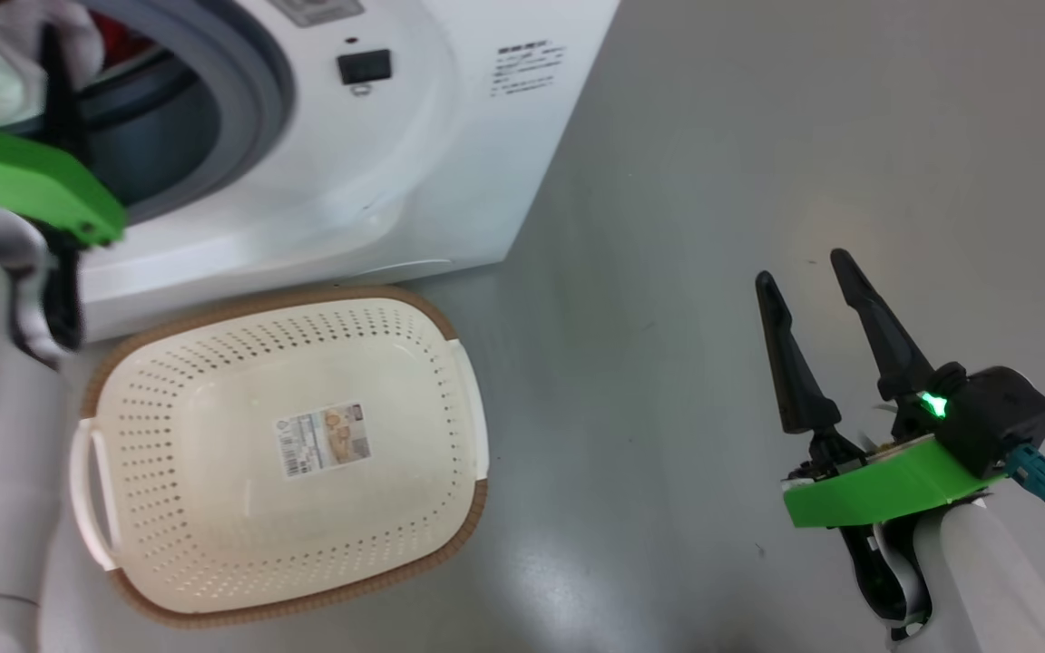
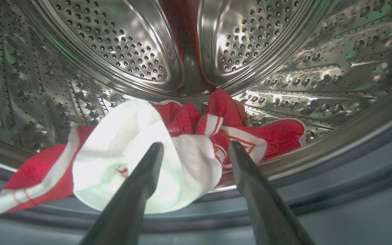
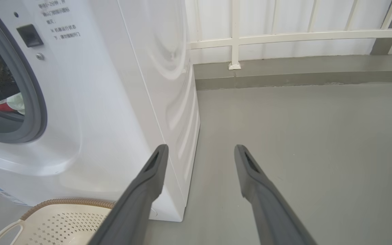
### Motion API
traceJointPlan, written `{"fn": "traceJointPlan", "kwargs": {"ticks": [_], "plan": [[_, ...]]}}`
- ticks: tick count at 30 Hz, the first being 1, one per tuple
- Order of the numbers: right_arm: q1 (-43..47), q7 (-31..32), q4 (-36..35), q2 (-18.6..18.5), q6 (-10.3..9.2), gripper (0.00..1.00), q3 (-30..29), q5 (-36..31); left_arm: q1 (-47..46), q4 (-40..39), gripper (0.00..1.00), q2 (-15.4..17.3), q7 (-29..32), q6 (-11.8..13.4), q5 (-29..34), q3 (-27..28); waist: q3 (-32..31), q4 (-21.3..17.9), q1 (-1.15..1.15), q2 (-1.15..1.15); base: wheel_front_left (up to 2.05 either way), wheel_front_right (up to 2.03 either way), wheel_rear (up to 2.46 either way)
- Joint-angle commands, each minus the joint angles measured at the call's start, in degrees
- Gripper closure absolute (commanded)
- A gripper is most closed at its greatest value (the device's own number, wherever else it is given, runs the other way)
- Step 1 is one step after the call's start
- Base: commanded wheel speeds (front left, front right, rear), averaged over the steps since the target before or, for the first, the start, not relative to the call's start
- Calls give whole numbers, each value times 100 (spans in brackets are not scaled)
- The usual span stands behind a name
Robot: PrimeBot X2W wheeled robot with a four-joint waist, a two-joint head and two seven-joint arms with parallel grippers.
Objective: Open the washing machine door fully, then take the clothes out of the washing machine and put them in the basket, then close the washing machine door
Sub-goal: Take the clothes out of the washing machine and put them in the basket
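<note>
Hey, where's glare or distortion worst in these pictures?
Left wrist view: the clothes are blown out where white, and the steel drum glints; head view: soft light patches on the floor; right wrist view: the washing machine bows at its edges.

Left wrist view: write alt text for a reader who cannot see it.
Crumpled red and white fabric clothes lie at the front of the perforated steel washing machine drum, one end draped over its grey rubber ring. The left gripper is open, dark fingers aimed at them.

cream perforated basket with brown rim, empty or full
Empty: the cream-white perforated plastic basket holds only its label sticker; the red-and-white clothes lie in the steel drum.
</note>
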Motion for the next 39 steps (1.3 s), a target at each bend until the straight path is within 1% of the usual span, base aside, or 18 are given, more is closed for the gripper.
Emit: {"fn": "traceJointPlan", "kwargs": {"ticks": [1,6,8,10,14,15,19,20,21,22,23,24,25,31,39], "plan": [[-43,-37,-126,-9,19,0,166,41,-157,-37,0,361,-61,73,71,156,112,-137,0,0,0,0,0],[-134,-37,-124,-9,19,0,227,95,-531,279,0,631,-19,112,101,183,230,-248,0,0,0,0,0],[-148,-37,-121,-9,19,0,234,101,-588,353,0,669,21,100,96,181,238,-258,0,0,0,0,0],[-176,-37,-115,-9,19,0,254,108,-742,580,0,757,229,34,62,166,275,-274,0,0,0,0,0],[-196,-37,-113,-9,19,0,287,106,-896,816,0,819,549,-25,26,126,295,-263,0,0,0,0,0],[-196,-37,-113,-9,19,0,287,106,-896,816,0,819,549,-25,26,126,295,-263,0,0,0,0,0],[-204,-37,-115,-9,19,0,316,110,-1007,987,0,814,856,-83,8,52,299,-235,0,0,0,0,0],[-207,-37,-113,-9,19,0,326,111,-1025,1028,25,808,940,-110,-4,37,298,-231,0,0,0,0,0],[-213,-37,-110,-9,19,0,334,111,-1046,1055,25,808,994,-126,-10,22,299,-229,0,0,0,0,0],[-220,-37,-107,-9,19,0,341,113,-1058,1092,56,803,1078,-146,-9,-4,299,-227,0,0,0,0,0],[-228,-37,-104,-9,19,0,349,118,-1069,1121,69,805,1154,-169,7,-44,300,-228,0,0,0,0,0],[-238,-37,-102,-9,19,0,357,123,-1075,1146,89,803,1220,-194,14,-74,299,-232,0,0,0,0,0],[-246,-37,-101,-9,19,0,363,129,-1078,1165,100,797,1269,-211,7,-89,299,-234,0,0,0,0,0],[-265,-37,-74,-9,19,0,363,147,-1039,1203,100,822,1258,-253,9,-159,261,-243,0,0,0,0,0],[-187,-37,-54,-9,19,0,361,89,-730,1027,100,753,792,-238,-79,-129,70,-161,0,0,0,0,0]]}}
